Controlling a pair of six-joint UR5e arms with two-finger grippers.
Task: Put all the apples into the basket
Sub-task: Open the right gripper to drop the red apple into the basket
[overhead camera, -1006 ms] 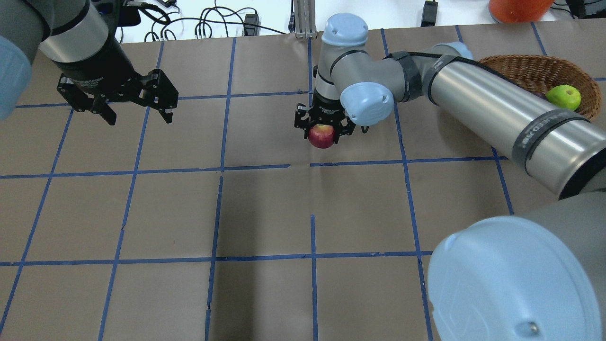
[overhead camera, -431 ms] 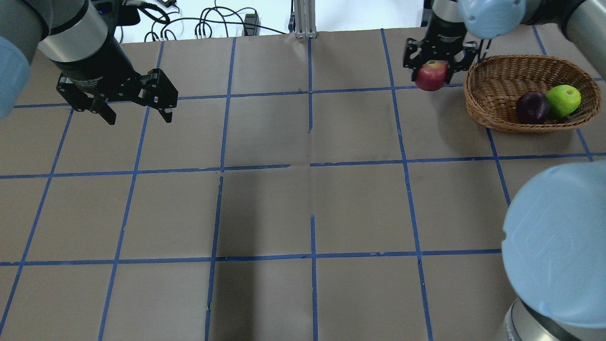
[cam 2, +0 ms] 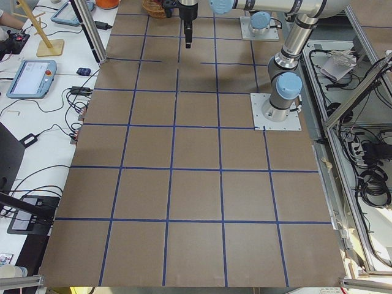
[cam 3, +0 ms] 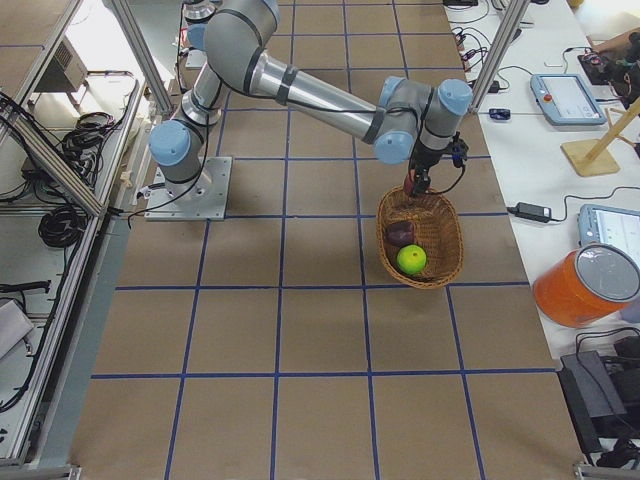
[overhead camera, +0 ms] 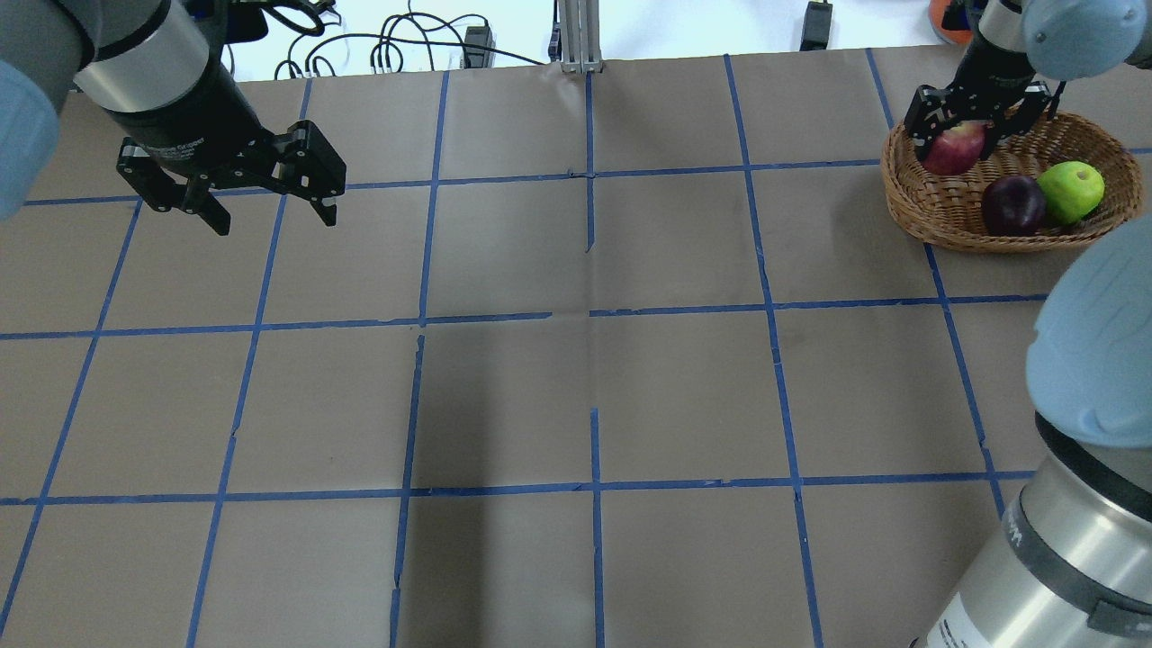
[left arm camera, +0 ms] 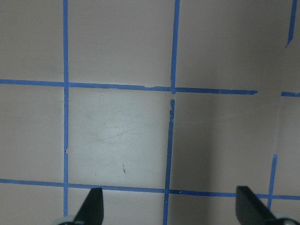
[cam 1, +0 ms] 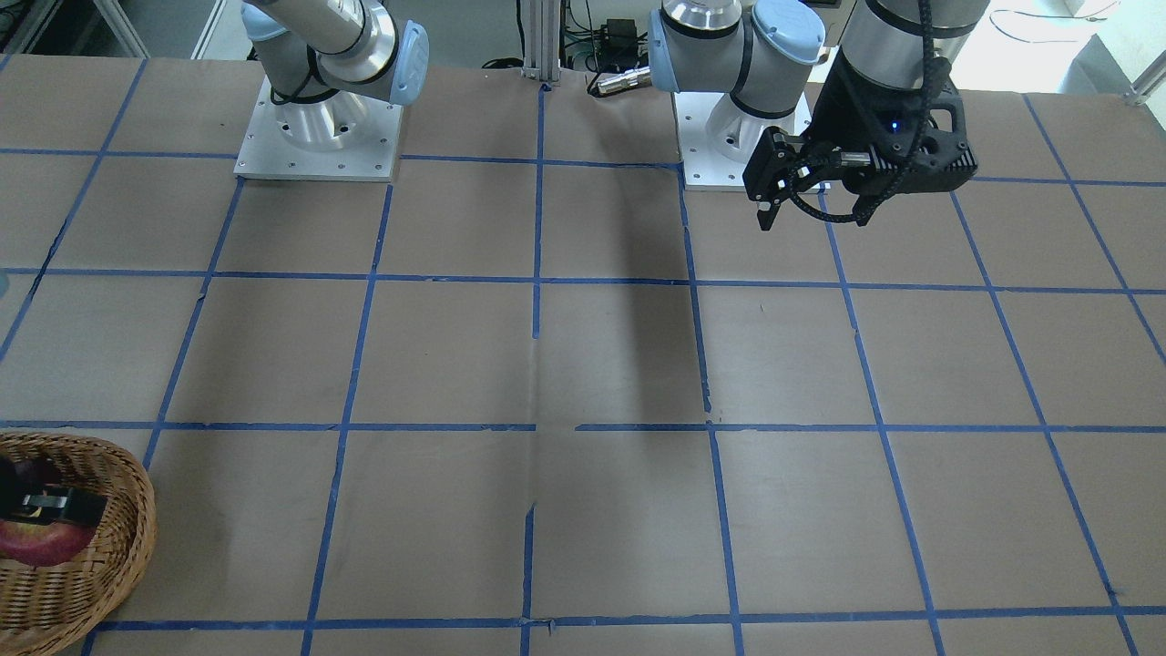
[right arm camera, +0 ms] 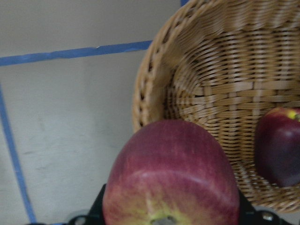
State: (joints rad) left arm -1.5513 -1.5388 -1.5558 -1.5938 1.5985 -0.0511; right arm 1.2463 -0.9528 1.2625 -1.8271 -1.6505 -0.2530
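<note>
Gridded table [overhead camera: 684, 387]: right gripper [overhead camera: 957, 144] clamps red apple [overhead camera: 952, 153] over basket [overhead camera: 893, 184] rim; left gripper [overhead camera: 274, 220] spread, well apart.

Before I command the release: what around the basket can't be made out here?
Right wrist view: the red apple fills the foreground, hiding part of the basket below it; the green apple out of frame.
Front-facing view: the frame corner cuts the basket; green apple unseen.
Left side view: basket tiny at the top edge.
</note>
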